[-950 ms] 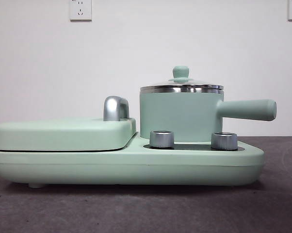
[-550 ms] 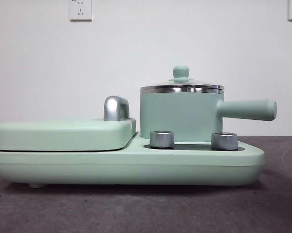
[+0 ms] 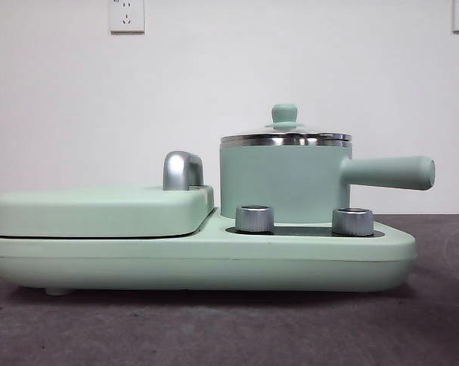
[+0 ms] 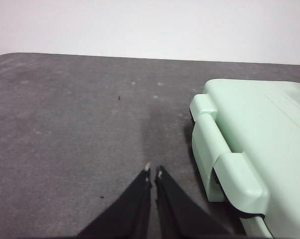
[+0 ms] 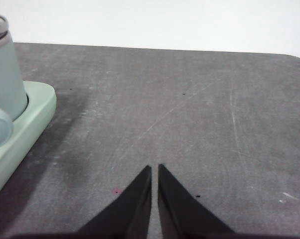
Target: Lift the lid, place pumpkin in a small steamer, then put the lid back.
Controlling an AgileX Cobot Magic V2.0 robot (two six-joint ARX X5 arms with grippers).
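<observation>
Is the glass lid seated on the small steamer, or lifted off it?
Touching. The front view shows the lid resting with its steel rim flush on the small steamer, no gap between them.

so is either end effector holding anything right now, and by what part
Nothing is held. The left end effector and the right end effector are both shut on nothing above the bare table. The lid sits on the small steamer, untouched.
</observation>
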